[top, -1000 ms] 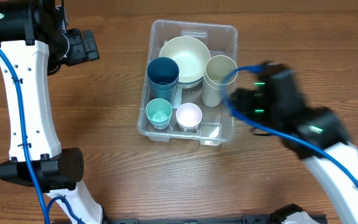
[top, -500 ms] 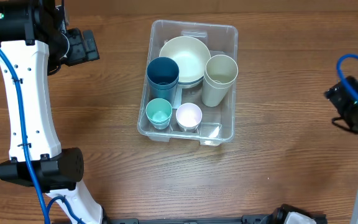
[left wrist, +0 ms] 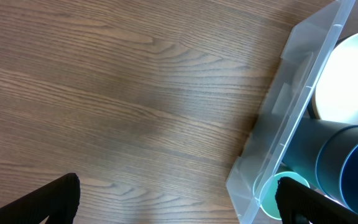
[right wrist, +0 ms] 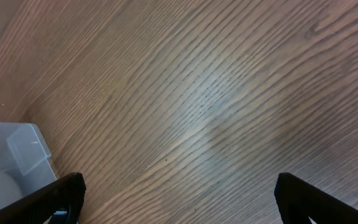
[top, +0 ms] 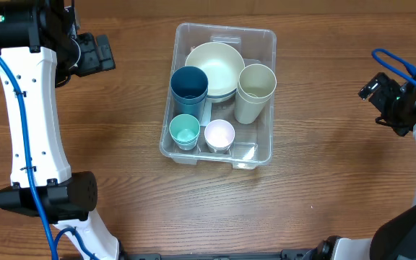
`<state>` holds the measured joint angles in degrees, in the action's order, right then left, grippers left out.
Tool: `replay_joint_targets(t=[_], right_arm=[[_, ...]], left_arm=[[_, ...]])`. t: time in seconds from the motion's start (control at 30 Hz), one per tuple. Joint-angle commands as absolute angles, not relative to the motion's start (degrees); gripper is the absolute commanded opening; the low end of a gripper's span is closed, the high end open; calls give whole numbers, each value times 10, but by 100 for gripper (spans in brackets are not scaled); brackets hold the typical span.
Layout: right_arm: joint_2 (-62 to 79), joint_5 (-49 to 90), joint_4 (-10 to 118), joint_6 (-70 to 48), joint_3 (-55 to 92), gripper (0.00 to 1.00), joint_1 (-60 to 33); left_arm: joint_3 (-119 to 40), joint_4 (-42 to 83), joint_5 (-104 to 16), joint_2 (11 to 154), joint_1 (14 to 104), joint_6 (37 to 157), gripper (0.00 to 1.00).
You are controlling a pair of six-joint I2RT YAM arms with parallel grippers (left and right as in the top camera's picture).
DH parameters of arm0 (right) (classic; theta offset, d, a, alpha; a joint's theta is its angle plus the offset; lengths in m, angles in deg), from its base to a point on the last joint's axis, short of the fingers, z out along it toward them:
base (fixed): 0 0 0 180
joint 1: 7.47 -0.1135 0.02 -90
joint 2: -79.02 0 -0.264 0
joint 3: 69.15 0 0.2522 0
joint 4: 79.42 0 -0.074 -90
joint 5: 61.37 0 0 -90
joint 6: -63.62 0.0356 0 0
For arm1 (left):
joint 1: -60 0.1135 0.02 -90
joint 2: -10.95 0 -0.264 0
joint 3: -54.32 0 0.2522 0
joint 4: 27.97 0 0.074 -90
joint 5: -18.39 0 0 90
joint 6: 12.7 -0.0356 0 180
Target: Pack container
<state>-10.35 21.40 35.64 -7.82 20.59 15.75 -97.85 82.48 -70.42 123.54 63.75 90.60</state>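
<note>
At frame centre sits the container (top: 226,34) on the bench (top: 323,180), apparently full. Left pincer (top: 105,55), upper left, and right pincer (top: 373,101), right edge, both gape wide, empty. Best: park both arms well clear of its rim.

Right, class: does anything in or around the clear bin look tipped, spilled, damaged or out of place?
Nothing stands out. Inside the container, the cream bowl, dark blue cup, beige cup, teal cup and white cup all sit mouth-up; nothing spilled.
</note>
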Motion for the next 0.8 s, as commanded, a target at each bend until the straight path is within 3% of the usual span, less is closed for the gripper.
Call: replay_joint_targets(t=[0.0, 0.77], right_arm=[[-104, 208, 362, -88, 216, 100, 160], [-104, 208, 358, -88, 216, 100, 160]], left_arm=[[-983, 826, -707, 1233, 636, 895, 100], [-983, 826, -707, 1233, 636, 895, 100]])
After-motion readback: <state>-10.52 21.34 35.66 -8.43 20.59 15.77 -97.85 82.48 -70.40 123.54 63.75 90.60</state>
